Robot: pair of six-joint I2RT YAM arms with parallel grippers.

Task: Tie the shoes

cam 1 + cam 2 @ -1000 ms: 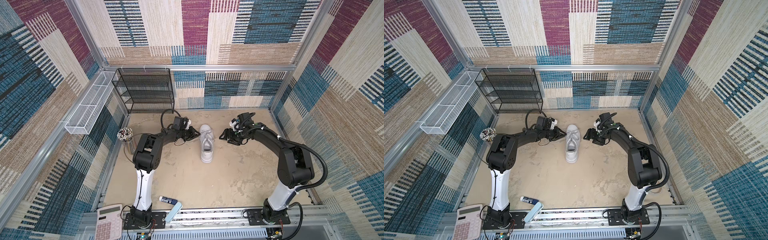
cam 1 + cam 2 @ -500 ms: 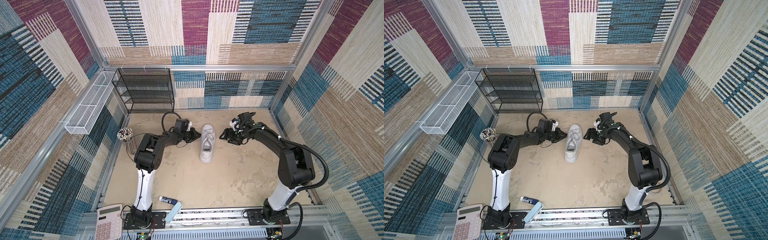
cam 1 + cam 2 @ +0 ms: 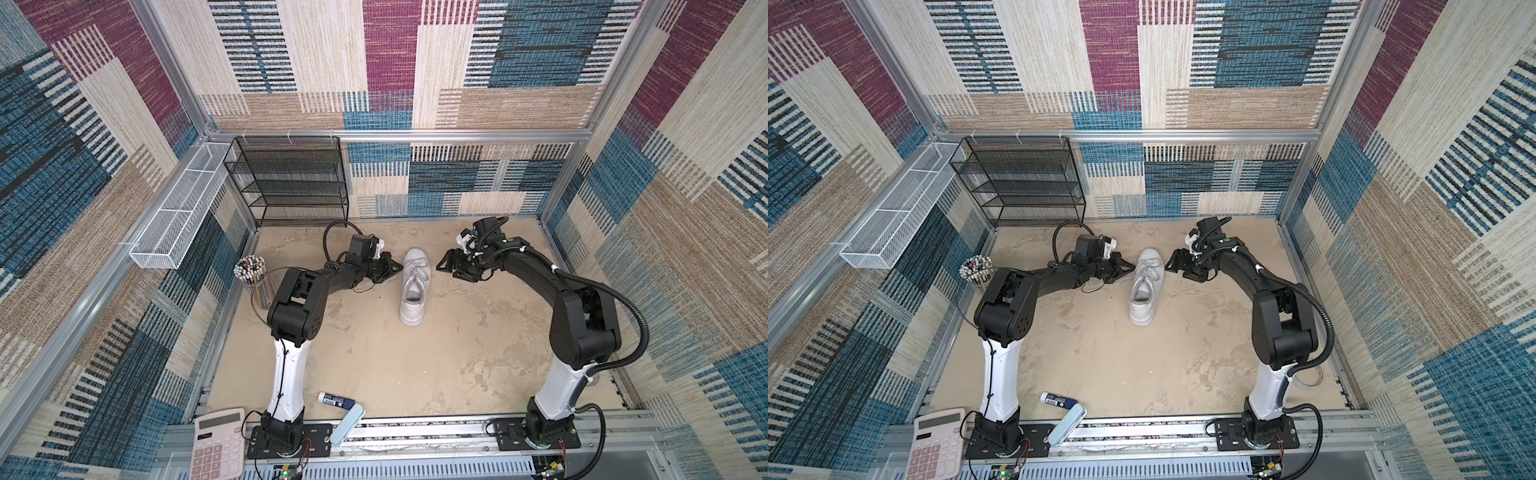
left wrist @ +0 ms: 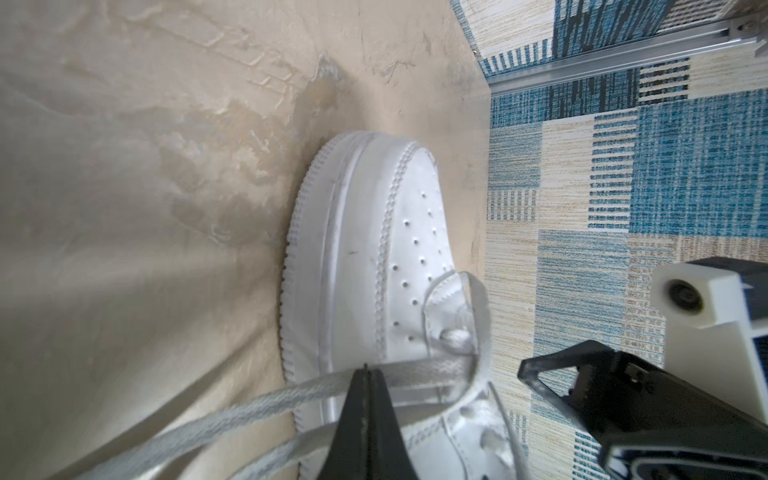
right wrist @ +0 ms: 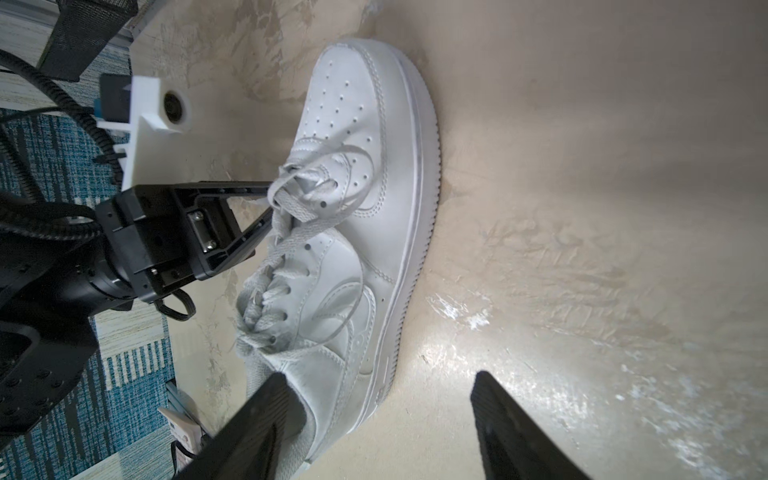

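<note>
The white shoe [image 3: 412, 291] [image 3: 1143, 291] stands on the floor in both top views, toe toward the back wall, its laces loose over the tongue. My left gripper [image 3: 397, 268] [image 3: 1129, 268] is at the shoe's left side, by the front eyelets. In the left wrist view its jaws [image 4: 365, 370] are pressed together on a flat white lace [image 4: 266, 399] that crosses the shoe [image 4: 365, 249]. My right gripper [image 3: 449, 270] [image 3: 1177, 270] hovers open just right of the shoe, holding nothing. In the right wrist view its fingers [image 5: 378, 376] straddle the shoe's heel side [image 5: 374, 216] and bare floor.
A black mesh rack [image 3: 291, 183] stands at the back left, with a white wire basket [image 3: 178, 216] on the left wall. A pen cup [image 3: 253, 274] sits by the left arm. At the front lie a calculator [image 3: 218, 442], a blue tube [image 3: 334, 401] and a pale case [image 3: 347, 424].
My left gripper has stayed at the shoe's left side and closed on the lace. The shoe's toe has swung slightly to the right. The right arm has stayed put, still open.
</note>
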